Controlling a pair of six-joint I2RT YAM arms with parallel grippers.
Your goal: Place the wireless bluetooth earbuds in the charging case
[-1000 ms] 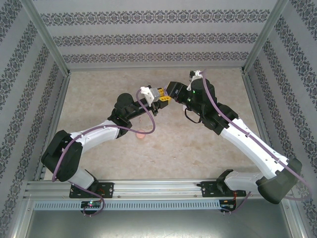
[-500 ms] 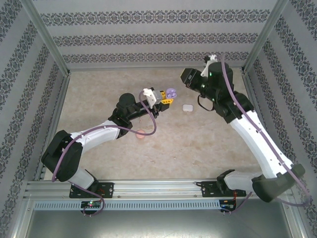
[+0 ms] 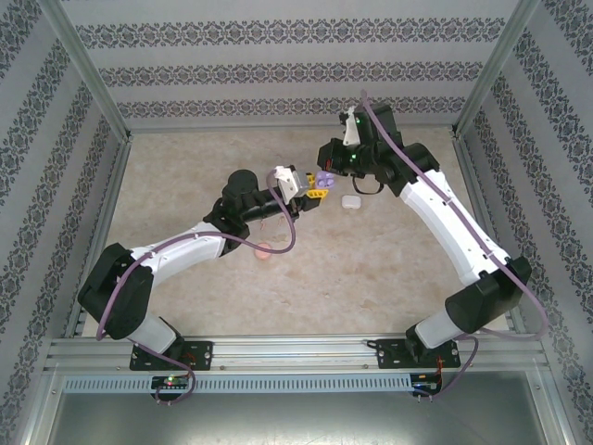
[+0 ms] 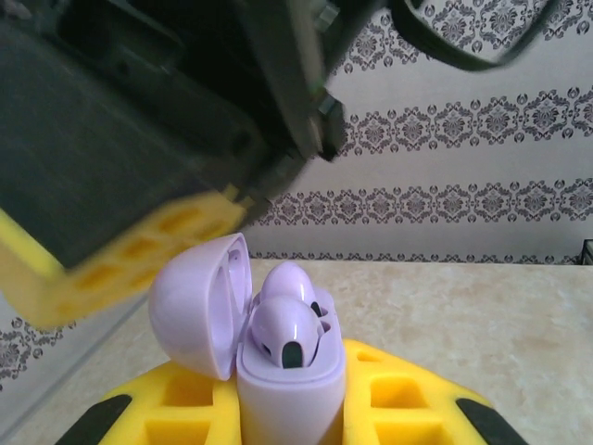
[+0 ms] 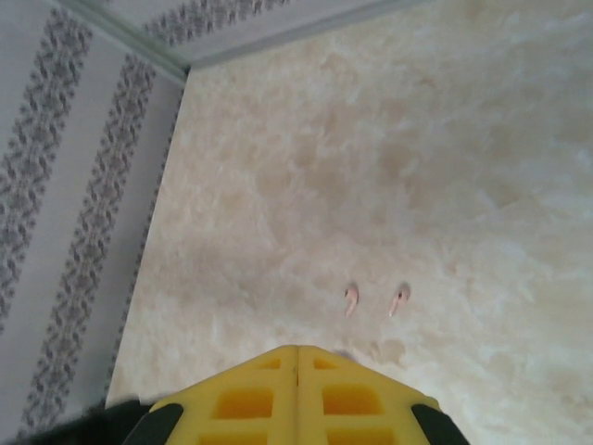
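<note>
A purple charging case stands upright between my left gripper's yellow fingers, which are shut on it. Its lid is hinged open to the left. Two purple earbuds sit in its wells. From above, the case is held over the table's middle. My right gripper hovers just above and behind it. In the left wrist view its yellow finger is close over the lid; contact cannot be told. Its fingers are shut together on nothing. Two pinkish earbuds lie on the table below.
A white case lies on the marble table right of the held case. A pinkish case lies by the left forearm. Patterned walls and a metal frame enclose the table on three sides.
My right gripper pulled away from the purple case to the back right, then swung back close above it, and its jaws closed. The left gripper kept holding the case, nearly still.
</note>
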